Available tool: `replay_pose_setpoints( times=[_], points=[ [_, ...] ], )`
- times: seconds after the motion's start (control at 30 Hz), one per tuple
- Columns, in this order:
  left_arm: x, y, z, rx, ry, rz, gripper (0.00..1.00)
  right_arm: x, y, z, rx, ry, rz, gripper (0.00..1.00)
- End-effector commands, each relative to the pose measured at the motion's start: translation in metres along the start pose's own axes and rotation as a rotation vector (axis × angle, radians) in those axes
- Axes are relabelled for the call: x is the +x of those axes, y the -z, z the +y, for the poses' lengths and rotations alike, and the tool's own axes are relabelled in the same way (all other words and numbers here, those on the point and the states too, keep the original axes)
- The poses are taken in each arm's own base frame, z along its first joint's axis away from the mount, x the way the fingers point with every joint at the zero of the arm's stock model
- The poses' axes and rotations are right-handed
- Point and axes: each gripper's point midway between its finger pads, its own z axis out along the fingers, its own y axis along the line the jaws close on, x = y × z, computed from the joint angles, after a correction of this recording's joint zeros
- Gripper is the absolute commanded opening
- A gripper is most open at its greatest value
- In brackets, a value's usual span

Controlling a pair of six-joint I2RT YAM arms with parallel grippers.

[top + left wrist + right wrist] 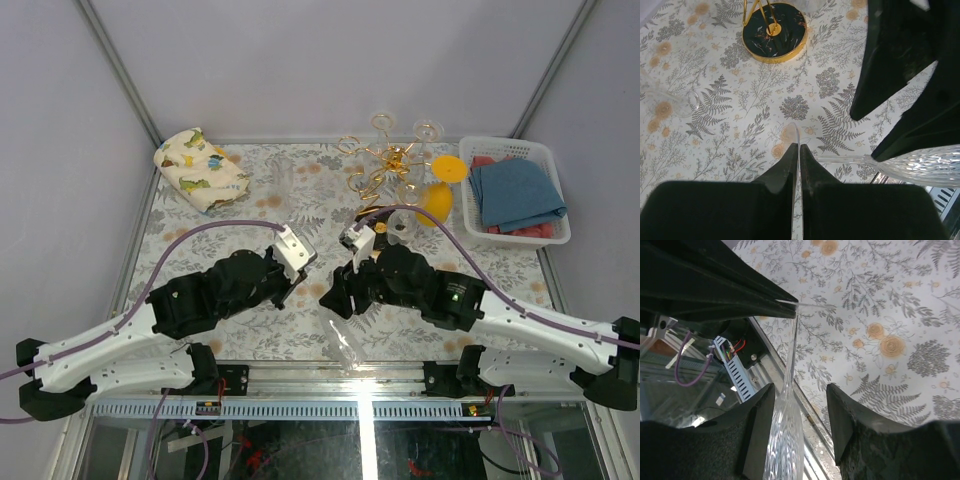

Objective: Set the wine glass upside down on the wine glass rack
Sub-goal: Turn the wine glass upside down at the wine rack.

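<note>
Left tool [799,147] pinching wine glass [785,440] foot, right tool [801,387] astride bowl, table [262,340] edge.

Wine glass rack [392,160] beside white basket [520,238]

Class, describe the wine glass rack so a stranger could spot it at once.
Look to the table's far right, where a white basket holds blue cloths. Just left of it stands the wine glass rack. Nothing else there is gold wire, with looped arms round a pole.
</note>
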Motion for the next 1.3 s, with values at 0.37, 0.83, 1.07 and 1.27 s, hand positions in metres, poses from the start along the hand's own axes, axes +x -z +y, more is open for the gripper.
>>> replay_pose_setpoints(
  times=[0.37,0.83,1.07,1.27],
  points=[
    [-0.032,0.003,-0.008,0.028,-0.032,-0.099,0.00,0.003,-0.032,0.023,-0.131,-0.121,-0.004,0.44],
    [-0.032,0.003,-0.003,-0.011,-0.012,-0.115,0.13,0.009,-0.042,0.013,-0.084,-0.103,0.022,0.00],
    [-0.050,0.015,0.000,-0.025,0.085,-0.199,0.37,-0.003,-0.035,0.014,-0.078,-0.101,-0.030,0.00],
    [-0.072,0.033,0.004,-0.025,0.192,-0.323,0.57,-0.016,-0.027,0.013,-0.071,-0.098,-0.089,0.00]
  ],
)
